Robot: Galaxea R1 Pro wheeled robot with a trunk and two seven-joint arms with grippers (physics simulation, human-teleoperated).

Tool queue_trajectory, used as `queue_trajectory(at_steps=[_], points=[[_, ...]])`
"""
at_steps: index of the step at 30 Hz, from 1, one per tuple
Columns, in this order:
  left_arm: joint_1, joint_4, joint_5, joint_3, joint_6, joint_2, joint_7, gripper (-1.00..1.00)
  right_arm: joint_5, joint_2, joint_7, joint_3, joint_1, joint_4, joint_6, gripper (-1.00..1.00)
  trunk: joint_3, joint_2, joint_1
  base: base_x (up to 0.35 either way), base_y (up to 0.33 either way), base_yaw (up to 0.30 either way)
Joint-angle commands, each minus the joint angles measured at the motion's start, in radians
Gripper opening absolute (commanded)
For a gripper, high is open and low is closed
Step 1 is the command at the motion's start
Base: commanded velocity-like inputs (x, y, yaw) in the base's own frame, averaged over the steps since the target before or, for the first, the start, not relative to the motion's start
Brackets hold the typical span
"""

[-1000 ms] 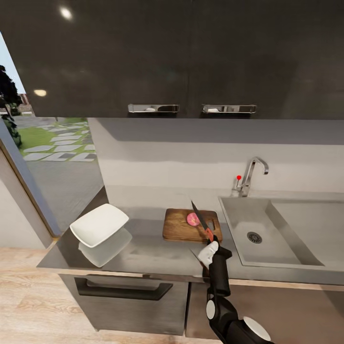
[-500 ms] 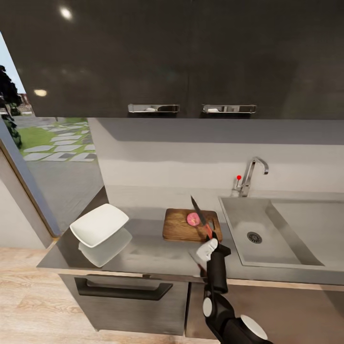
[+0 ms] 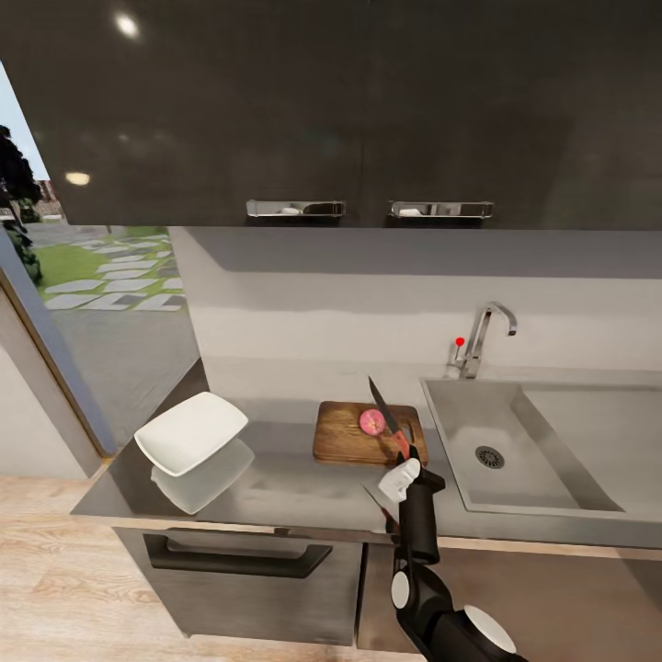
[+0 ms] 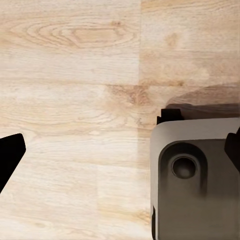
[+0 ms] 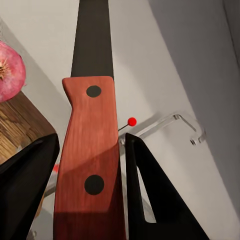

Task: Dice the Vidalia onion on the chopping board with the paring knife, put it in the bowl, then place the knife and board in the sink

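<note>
The pink onion lies on the chopping board at centre frame. The right gripper, fingers clamped on the paring knife, holds the blade tilted up over the board's right end. Right of the board is the sink, its basin bare around the drain. At left on the grey countertop sits the white bowl, nothing in it. The left gripper, fingers apart, faces the wooden floor.

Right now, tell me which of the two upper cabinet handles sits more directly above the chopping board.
The right chrome handle. It hangs partly above the right end of the chopping board, while the left chrome handle sits mostly off to the board's left.
</note>
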Motion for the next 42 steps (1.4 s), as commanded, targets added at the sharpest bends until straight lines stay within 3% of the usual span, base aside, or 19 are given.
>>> queue_trajectory(at_steps=[1,17,22,27,42], points=[[-0.001,0.003,0.009,-0.008,-0.006,-0.001,0.000,1.00,0.005,-0.001,-0.002,0.003,-0.001,0.000,0.009,-1.00,-0.001,-0.001,0.000,0.000,0.000,0.000],[-0.002,0.003,0.009,-0.008,-0.004,0.001,0.004,1.00,0.015,0.003,0.002,0.001,-0.001,0.069,0.015,-1.00,-0.001,-0.001,0.000,0.000,0.000,0.000],[-0.001,0.003,0.009,-0.008,-0.003,0.003,0.002,1.00,0.061,0.005,0.003,0.001,-0.001,0.069,0.019,-1.00,-0.001,-0.001,0.000,0.000,0.000,0.000],[-0.002,0.003,0.009,-0.008,-0.002,0.003,0.001,1.00,0.080,0.006,0.003,0.001,-0.001,0.070,0.043,-1.00,-0.001,-0.001,0.000,0.000,0.000,0.000],[-0.001,0.003,0.009,-0.008,-0.003,0.003,0.001,1.00,0.085,0.009,0.002,0.001,-0.001,0.070,0.054,-1.00,-0.001,-0.001,0.000,0.000,0.000,0.000]])
